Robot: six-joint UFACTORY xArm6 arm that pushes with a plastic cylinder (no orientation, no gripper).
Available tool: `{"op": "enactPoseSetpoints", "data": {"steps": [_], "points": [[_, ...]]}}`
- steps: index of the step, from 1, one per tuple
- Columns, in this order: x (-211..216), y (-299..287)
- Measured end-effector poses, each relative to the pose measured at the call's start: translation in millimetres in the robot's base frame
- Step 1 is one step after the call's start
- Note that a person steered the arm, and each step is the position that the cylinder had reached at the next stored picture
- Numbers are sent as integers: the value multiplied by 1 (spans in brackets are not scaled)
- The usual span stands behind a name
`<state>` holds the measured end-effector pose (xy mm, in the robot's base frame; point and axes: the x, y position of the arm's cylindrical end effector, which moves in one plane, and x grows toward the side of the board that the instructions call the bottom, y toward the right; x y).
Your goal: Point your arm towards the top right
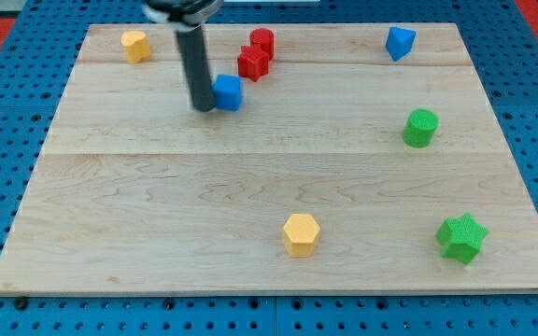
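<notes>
Beside my tip: blue block.

Counting now on the pale wooden board: two blue blocks, two red blocks, two yellow blocks, two green blocks. Eight altogether.

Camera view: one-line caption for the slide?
My tip rests beside the blue cube at the wooden board's upper left, far from the top-right blue block.
</notes>
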<state>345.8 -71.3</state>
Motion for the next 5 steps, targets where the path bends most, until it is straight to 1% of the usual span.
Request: {"op": "enactPoseSetpoints", "data": {"steps": [1, 2, 4, 5], "points": [[13, 39], [21, 97], [-39, 322], [-101, 350]]}}
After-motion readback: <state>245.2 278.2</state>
